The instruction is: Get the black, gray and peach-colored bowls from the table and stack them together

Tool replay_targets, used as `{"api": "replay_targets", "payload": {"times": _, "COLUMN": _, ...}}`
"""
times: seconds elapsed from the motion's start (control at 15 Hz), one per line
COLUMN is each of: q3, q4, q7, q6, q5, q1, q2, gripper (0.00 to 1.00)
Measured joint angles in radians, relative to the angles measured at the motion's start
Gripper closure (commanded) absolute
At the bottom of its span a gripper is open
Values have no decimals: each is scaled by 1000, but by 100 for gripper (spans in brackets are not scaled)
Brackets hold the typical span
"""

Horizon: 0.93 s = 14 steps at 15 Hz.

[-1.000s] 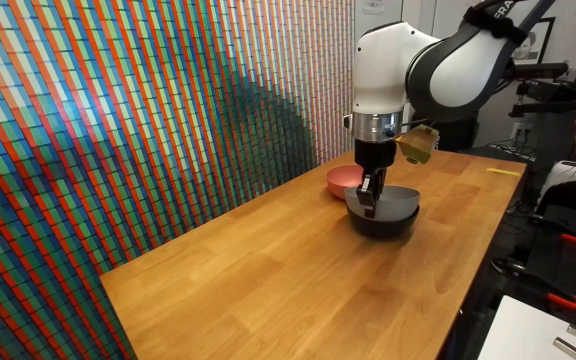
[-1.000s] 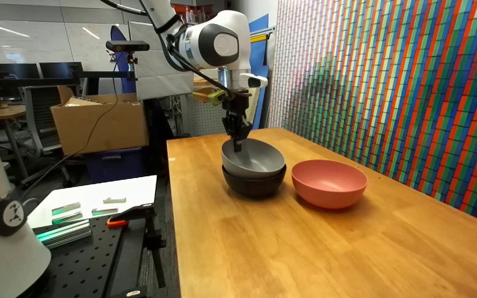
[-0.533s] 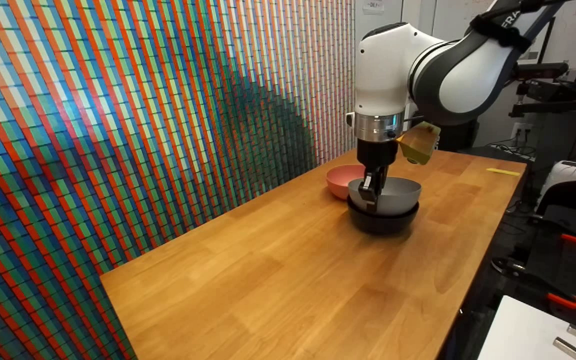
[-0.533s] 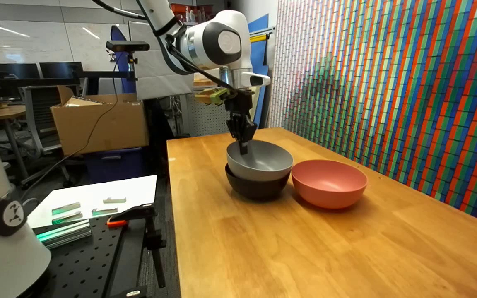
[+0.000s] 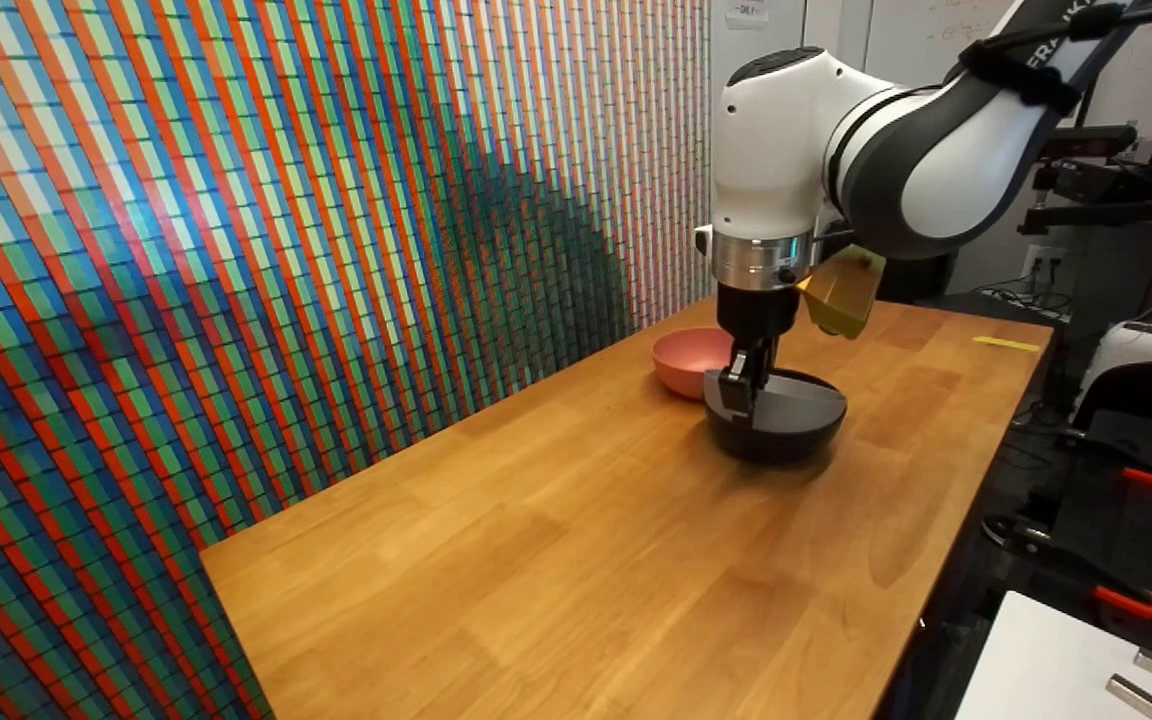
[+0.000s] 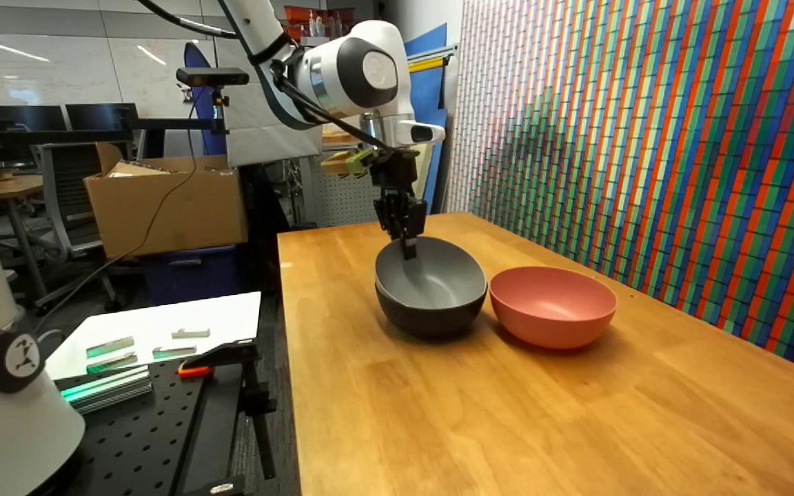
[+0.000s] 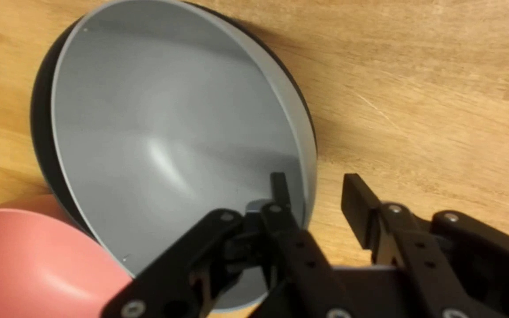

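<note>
The gray bowl (image 5: 801, 405) sits inside the black bowl (image 5: 776, 446), tilted, its rim higher near the gripper; both show in an exterior view, gray bowl (image 6: 442, 279) over black bowl (image 6: 431, 319). In the wrist view the gray bowl (image 7: 161, 101) leaves a dark crescent of the black bowl (image 7: 41, 115) at left. The peach-colored bowl (image 6: 553, 313) stands upright, close beside them; it also shows in the wrist view (image 7: 38, 265). My gripper (image 7: 316, 185) is open around the gray rim, one finger inside the bowl, one outside, with gaps. The gripper also shows in both exterior views (image 5: 744, 400) (image 6: 408, 249).
The bowls stand on a wooden table (image 5: 496, 560). A colourful tiled wall (image 6: 645, 151) runs along one long side of it. A yellow strip (image 5: 1006, 343) lies near the table's far corner. A side table with a white board (image 6: 211, 310) stands beside it.
The gray bowl has dropped lower into the black bowl, and the fingers now stand apart from its rim. The gripper and both bowls shifted slightly; the peach bowl moved a little.
</note>
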Motion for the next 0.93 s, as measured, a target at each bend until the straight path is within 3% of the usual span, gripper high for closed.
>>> {"api": "replay_targets", "payload": {"times": 0.27, "q3": -3, "q4": 9, "q7": 1, "q6": -1, "q5": 0, "q1": 1, "q2": -31, "gripper": 2}}
{"api": "replay_targets", "payload": {"times": 0.47, "q3": -7, "q4": 27, "q7": -8, "q6": -8, "q5": 38, "q1": -17, "q2": -85, "gripper": 0}}
{"api": "replay_targets", "payload": {"times": 0.73, "q3": -8, "q4": 68, "q7": -90, "q6": -31, "q5": 191, "q1": -72, "q2": -169, "gripper": 0}}
{"api": "replay_targets", "payload": {"times": 0.93, "q3": -20, "q4": 98, "q7": -104, "q6": -35, "q5": 213, "q1": -119, "q2": -192, "gripper": 0}}
